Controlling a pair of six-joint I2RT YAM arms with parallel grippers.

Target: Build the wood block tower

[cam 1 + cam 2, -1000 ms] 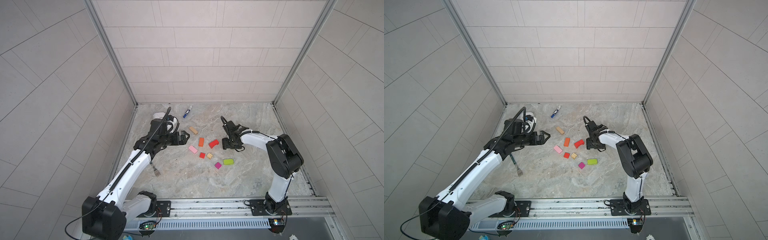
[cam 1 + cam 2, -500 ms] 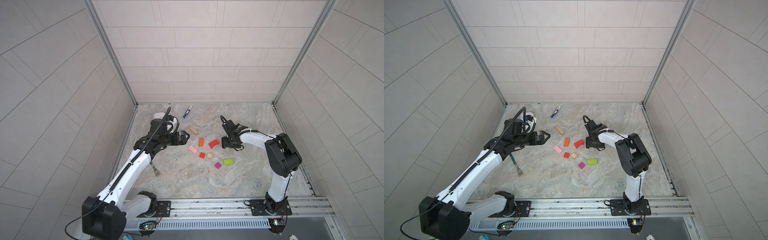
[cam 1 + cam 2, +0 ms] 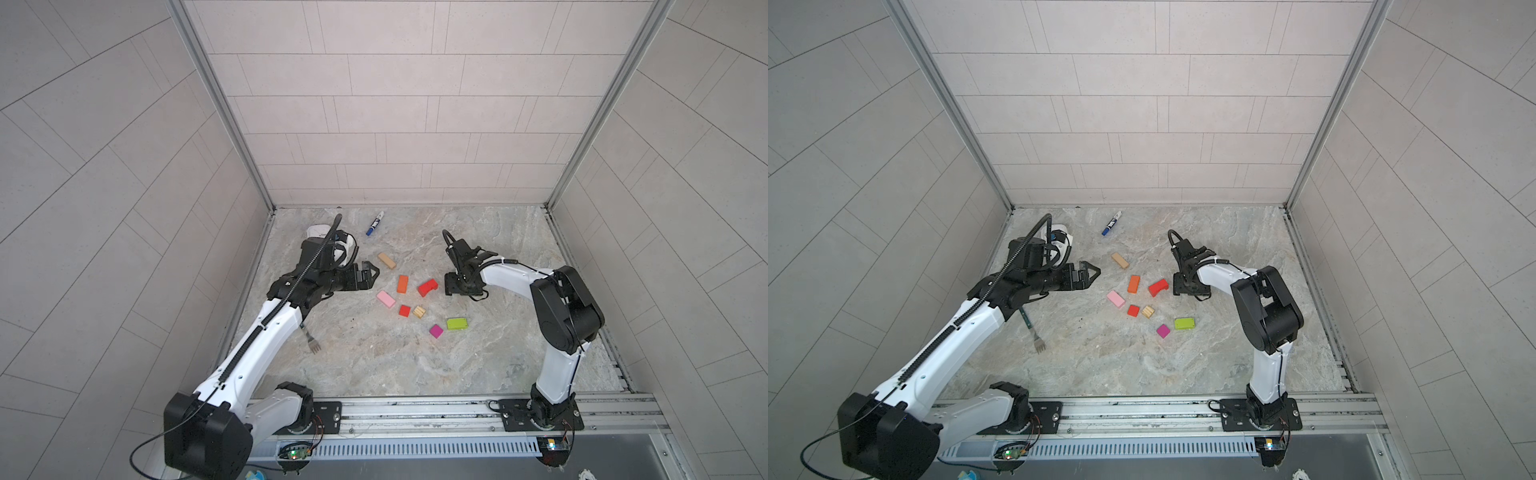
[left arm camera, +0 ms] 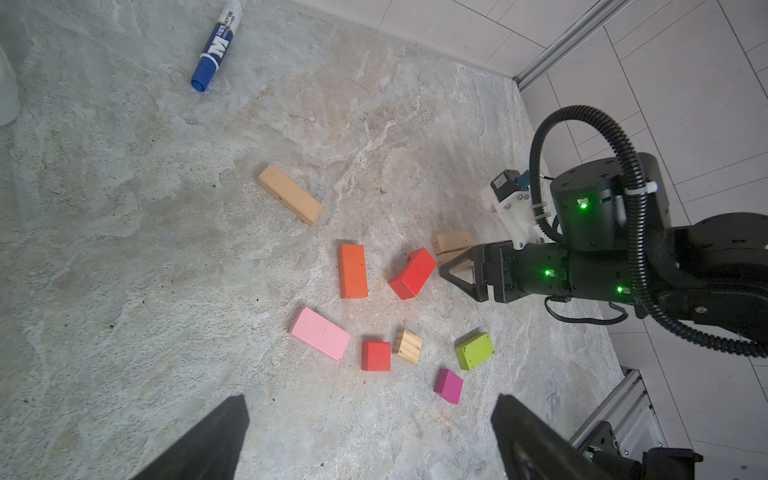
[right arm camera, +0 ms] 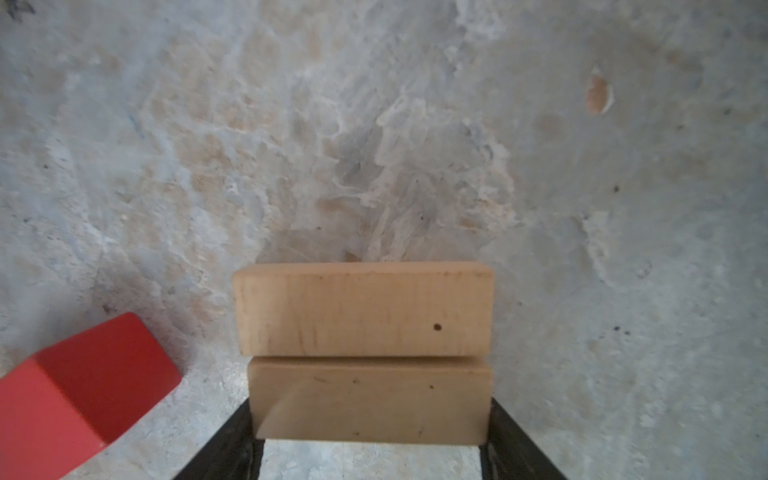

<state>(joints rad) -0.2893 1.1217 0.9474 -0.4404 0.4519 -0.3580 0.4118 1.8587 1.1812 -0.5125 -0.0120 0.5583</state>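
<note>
Right now the right end effector (image 3: 452, 286) pinches a tan bar (image 5: 370, 399) by its ends. That bar lies flush against a second tan bar (image 5: 361, 309), just beside the red arch (image 3: 428, 287). Left end effector (image 3: 371, 274) hangs spread wide, empty, near the orange bar (image 3: 402, 284) and pink bar (image 3: 385, 299), which lie loose on the surface (image 3: 374, 365).

The left arm (image 3: 274, 336) and right arm (image 3: 515, 276) have white shells and black joints. A ribbed black conduit (image 3: 314, 257) follows the left arm. Black screwed base plates (image 3: 513, 415) sit toward six o'clock.
</note>
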